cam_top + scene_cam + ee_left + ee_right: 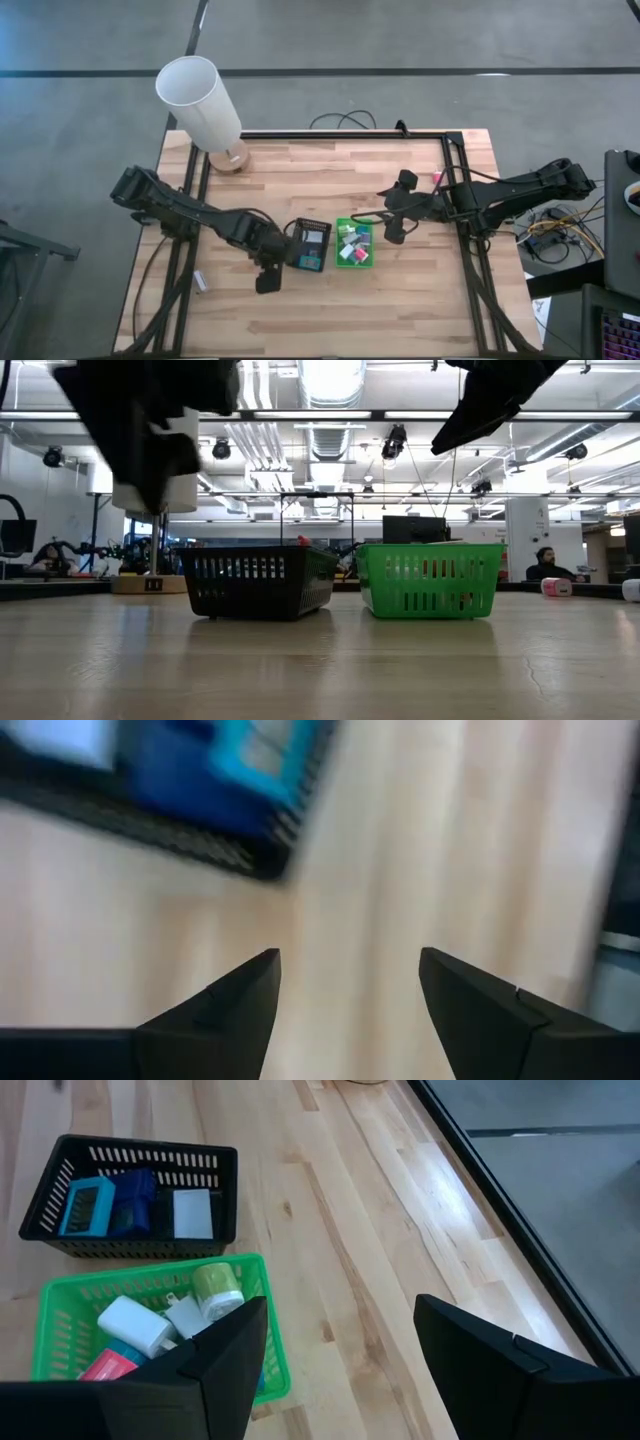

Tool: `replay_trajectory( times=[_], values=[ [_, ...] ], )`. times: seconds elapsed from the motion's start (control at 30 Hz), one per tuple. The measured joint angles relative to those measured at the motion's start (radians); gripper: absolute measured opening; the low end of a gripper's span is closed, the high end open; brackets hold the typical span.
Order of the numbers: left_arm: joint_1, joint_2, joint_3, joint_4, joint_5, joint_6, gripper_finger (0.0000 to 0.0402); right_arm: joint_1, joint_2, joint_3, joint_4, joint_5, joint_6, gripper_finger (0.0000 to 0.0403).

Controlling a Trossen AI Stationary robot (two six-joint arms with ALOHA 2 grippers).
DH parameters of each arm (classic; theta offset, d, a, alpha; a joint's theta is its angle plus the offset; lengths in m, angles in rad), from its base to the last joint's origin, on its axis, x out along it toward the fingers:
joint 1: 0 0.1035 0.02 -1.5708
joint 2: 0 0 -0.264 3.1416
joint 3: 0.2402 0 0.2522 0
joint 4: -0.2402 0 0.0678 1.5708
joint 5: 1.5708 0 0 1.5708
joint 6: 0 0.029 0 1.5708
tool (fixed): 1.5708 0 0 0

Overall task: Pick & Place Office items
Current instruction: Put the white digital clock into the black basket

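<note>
A black basket point(310, 245) and a green basket point(354, 243) stand side by side at mid-table. The black one point(130, 1195) holds a teal-framed item point(88, 1205), a dark-blue piece point(135, 1200) and a white block point(192, 1213). The green one point(60, 1300) holds several office items, among them a white block point(135, 1325) and a green-topped roll point(218, 1285). My left gripper point(268, 285) hangs open and empty over bare wood point(350, 970), just nearer than the black basket's corner point(270, 860). My right gripper point(393, 236) hovers open and empty point(340, 1315) beside the green basket's right side.
A tall white lampshade point(200, 100) on a round wooden base point(230, 157) stands at the far left. A small pink item point(437, 177) lies by the right rail, and a small white piece point(200, 283) near the left edge. Bare wood lies along the table's near side.
</note>
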Motion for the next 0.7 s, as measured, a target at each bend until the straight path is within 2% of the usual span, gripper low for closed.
replay_trajectory(
  times=[0.17,0.33,0.5,0.7],
  values=[
    [-0.039,0.000,0.000,-0.082,0.162,-0.222,0.0246,0.000,0.000,0.000,0.000,0.000,0.001,0.0247],
    [-0.098,0.000,0.000,-0.279,0.200,-0.344,0.0246,0.000,0.000,0.000,-0.001,0.001,0.000,0.0249],
    [-0.184,0.000,0.000,-0.456,0.211,-0.315,0.0245,-0.001,0.000,0.000,-0.002,0.002,-0.004,0.0247],
    [-0.308,-0.001,-0.034,-0.486,0.212,-0.187,0.0245,-0.001,0.000,0.000,-0.002,0.003,-0.008,0.0249]
  ],
)
